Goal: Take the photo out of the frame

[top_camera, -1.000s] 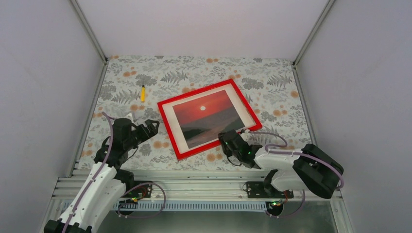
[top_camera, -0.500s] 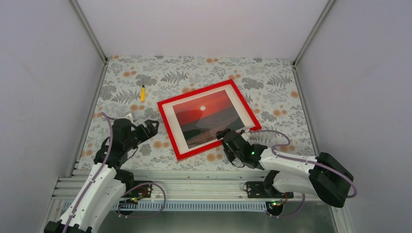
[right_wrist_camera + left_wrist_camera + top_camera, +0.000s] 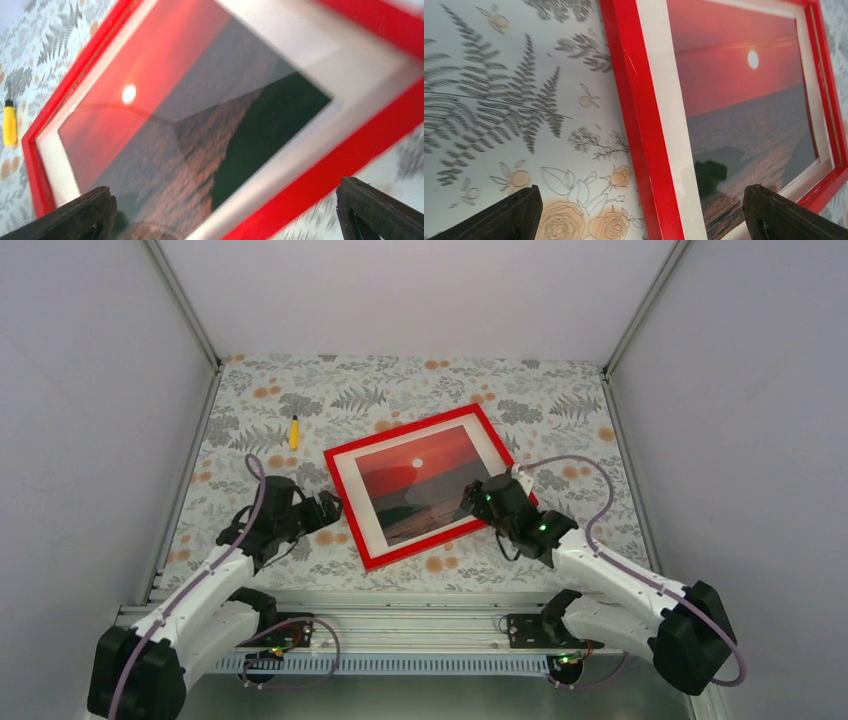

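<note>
Task barely begun: photo [image 3: 425,485] still seated in frame [image 3: 345,502], both claws wide open and empty.
I see the frame lying flat and face-up in the middle of the floral surface [image 3: 560,430], with the photo inside it, sunset side up. Left claw [image 3: 328,510] hovers just beside the frame's left edge, jaws spread, gripping nothing. Right claw [image 3: 476,498] hangs over the near right corner, equally spread, nothing in it. Yellow-handled tool [image 3: 293,432] lies well apart, far left. My read: nothing removed yet; getting at the backing and pulling the photo out are all still to do.
</note>
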### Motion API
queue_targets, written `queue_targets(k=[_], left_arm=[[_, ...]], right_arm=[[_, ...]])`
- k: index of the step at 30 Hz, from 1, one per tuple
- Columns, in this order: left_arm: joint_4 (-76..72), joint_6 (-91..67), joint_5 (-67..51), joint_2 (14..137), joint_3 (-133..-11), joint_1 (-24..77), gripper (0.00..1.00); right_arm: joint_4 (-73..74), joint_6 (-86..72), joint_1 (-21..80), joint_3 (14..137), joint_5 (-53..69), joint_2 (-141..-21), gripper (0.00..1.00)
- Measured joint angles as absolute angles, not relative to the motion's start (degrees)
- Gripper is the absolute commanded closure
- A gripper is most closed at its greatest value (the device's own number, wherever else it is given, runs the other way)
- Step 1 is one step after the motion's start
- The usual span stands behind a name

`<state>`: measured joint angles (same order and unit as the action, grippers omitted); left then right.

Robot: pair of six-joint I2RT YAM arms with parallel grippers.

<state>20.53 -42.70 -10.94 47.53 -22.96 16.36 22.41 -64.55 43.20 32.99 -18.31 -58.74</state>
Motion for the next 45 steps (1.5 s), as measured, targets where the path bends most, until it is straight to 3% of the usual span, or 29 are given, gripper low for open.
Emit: queue_targets(k=[8,15,29,45], left_arm=[[15.5,-42.9,-8.0,58.0,-23.3,23.0,0.02],[13.2,-42.4,-5.8,66.2,-26.4,25.1,0.06],[11.1,-39.4,-3.8,75.5,-31.3,27.4,0.14],[12.3,-37.4,-2.2,76.1,-31.1,27.9,0.24]], right_arm=[[15.7,-37.2,22.4,40.2,-9.3,-66.9,0.0],[11.4,-25.1,10.9,47.9,0.7,-82.0,0.04],[11.6,-16.5,8.1,56.2,8.1,-101.3,0.21],[8.4,-16.1,9.0,45.1,16.2,-93.9,0.34]])
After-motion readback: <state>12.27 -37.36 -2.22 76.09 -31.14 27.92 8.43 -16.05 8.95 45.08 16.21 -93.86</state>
